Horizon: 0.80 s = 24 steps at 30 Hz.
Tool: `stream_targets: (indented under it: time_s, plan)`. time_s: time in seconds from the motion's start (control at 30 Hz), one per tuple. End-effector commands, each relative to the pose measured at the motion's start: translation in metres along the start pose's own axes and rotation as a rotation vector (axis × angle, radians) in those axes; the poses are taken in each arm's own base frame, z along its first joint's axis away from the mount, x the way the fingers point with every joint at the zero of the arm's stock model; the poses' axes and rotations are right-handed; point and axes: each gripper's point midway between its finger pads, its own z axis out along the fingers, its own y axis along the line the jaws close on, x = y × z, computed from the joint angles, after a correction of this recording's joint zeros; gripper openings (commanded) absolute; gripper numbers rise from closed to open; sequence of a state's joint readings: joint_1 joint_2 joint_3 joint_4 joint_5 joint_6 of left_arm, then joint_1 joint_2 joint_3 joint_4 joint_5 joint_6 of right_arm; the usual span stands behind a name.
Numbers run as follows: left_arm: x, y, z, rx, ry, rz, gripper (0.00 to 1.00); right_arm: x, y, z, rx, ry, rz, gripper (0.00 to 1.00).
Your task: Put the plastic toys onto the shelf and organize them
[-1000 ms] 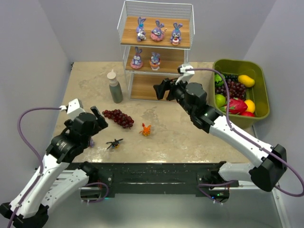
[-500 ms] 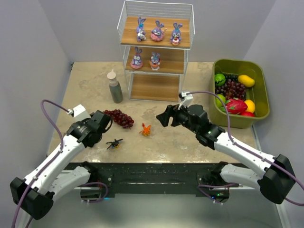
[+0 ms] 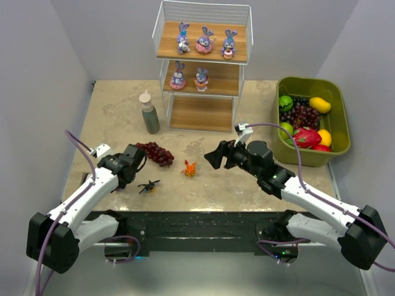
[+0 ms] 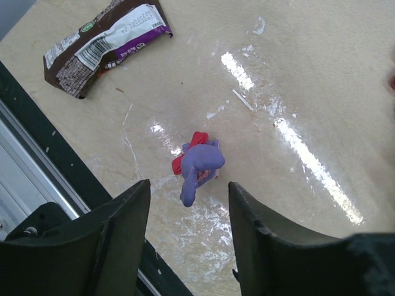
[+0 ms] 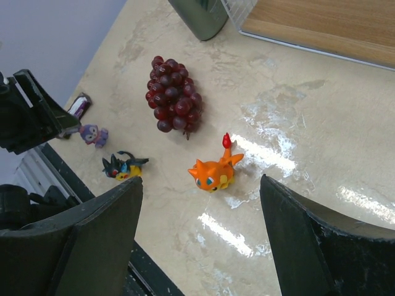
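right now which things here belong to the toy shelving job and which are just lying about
Part of the job: shelf, five shelved bunnies, loose purple bunny, orange creature, black bug.

Just lying about: grape bunch, bottle, fruit bin, snack wrapper.

Here's a purple-blue plastic bunny figurine [image 4: 200, 163], red at its base; the small orange plastic creature [image 5: 213, 172] has a red tail tip; dark red grape bunch [image 5: 174, 95] at its eleven o'clock.

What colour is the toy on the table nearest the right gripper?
The toy is orange, with a red tail tip; clearest in the right wrist view.
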<state>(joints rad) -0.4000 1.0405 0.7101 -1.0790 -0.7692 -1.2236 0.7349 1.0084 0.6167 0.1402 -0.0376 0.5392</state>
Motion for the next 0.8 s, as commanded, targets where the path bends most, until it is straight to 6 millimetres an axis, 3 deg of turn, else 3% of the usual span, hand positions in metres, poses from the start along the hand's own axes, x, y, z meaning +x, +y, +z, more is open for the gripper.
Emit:
stream_targets:
  time_s: [0.0,0.2,0.33,0.57,0.77]
  plan:
    - [-0.003,-0.008,0.009,0.004,-0.035,-0.097,0.53,-0.006,-0.001,-0.004,0.016,-0.033,0.004,0.80]
    - [0.009,-0.014,0.019,0.015,-0.014,-0.082,0.28,-0.004,-0.002,-0.005,0.017,-0.028,-0.001,0.80]
    - [0.005,-0.016,0.019,0.012,-0.025,-0.078,0.02,-0.006,-0.008,-0.004,0.042,-0.045,-0.008,0.81]
    - [-0.007,-0.024,0.009,0.059,-0.039,-0.058,0.00,-0.007,-0.012,-0.002,0.070,-0.040,-0.011,0.80]
    - [-0.024,-0.059,-0.023,0.288,-0.009,0.094,0.00,-0.013,-0.016,-0.007,0.105,-0.059,-0.004,0.80]
